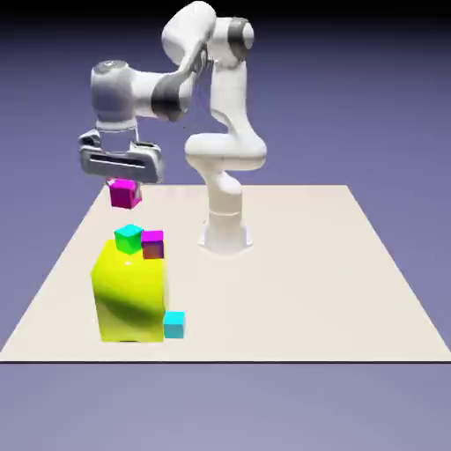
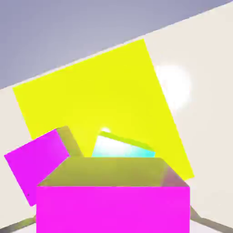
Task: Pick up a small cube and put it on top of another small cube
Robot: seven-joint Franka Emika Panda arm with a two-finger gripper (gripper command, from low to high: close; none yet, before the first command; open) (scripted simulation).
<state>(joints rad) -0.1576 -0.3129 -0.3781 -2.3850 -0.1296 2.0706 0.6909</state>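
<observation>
The hand [image 1: 122,179] is up in the air over the table's [image 1: 291,273] left side as the exterior view has it, and it is clamped tight on the small cube [image 1: 124,193], which hangs clear of the table just beneath the fingers. Bright magenta-pink, that cube, and it sits above and a touch behind the big yellow block [image 1: 130,295]. That block stands near the table's front-left corner in the exterior view. On its top there are two more cubes side by side: a cyan cube [image 1: 129,237] and, touching it on the exterior view's right, a magenta cube with a dark face [image 1: 152,244]. Another cyan cube [image 1: 174,324] rests on the table right against the block's lower right edge, close to the table's front edge.

From the hand view, the held cube fills the bottom of the picture, wide and pink, hiding the finger tips. Beyond it lies the block's yellow top, tilted, with the cyan cube glowing in the middle and the darker-faced magenta one to the left of it.
</observation>
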